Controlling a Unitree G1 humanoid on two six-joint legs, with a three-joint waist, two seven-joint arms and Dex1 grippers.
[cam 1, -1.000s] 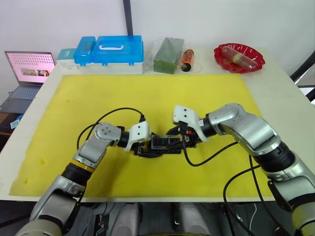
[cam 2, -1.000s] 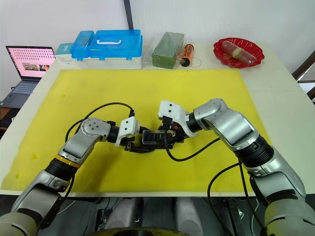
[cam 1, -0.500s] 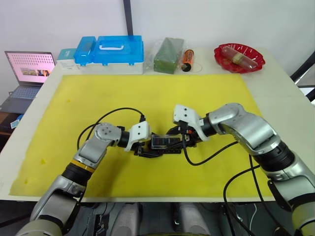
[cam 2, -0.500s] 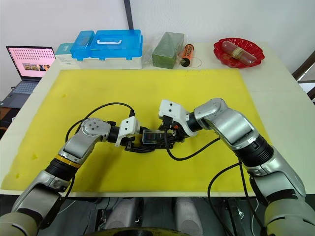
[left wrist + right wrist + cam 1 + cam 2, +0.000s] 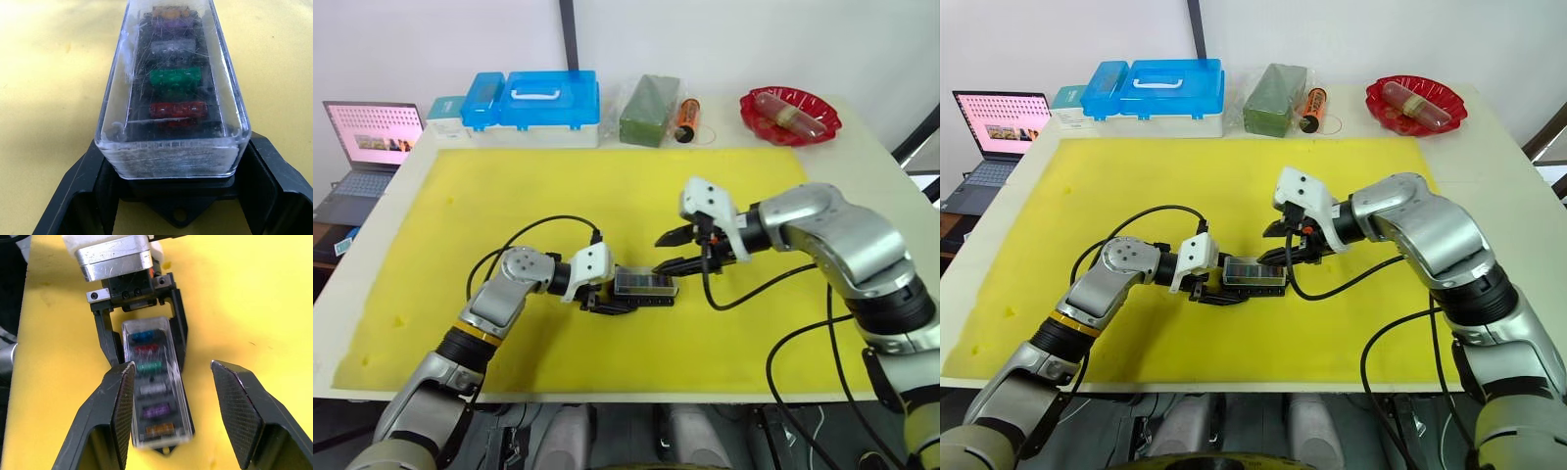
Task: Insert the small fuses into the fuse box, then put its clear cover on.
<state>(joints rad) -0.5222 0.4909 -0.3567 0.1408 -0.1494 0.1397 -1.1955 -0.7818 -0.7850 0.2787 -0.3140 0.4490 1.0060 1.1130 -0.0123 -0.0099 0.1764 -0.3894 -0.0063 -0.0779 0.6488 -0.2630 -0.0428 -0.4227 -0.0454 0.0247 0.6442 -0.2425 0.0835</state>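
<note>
The clear cover [image 5: 171, 93] is seen seated over the fuse box [image 5: 173, 198], running lengthwise away from the camera; its surface is marked with fine scratches, and its near end wall appears frosted. Through it a row of fuses [image 5: 175, 78] is seen: red nearest, then green, grey, purple and orange at the far end; dark slots are glimpsed around them. The left gripper [image 5: 171, 196] is closed on the box, one black finger [image 5: 80, 188] pressed against each side of the near end; a black tab with a small hole is shown between the fingers. Yellow mat [image 5: 54, 63] lies on both sides.
</note>
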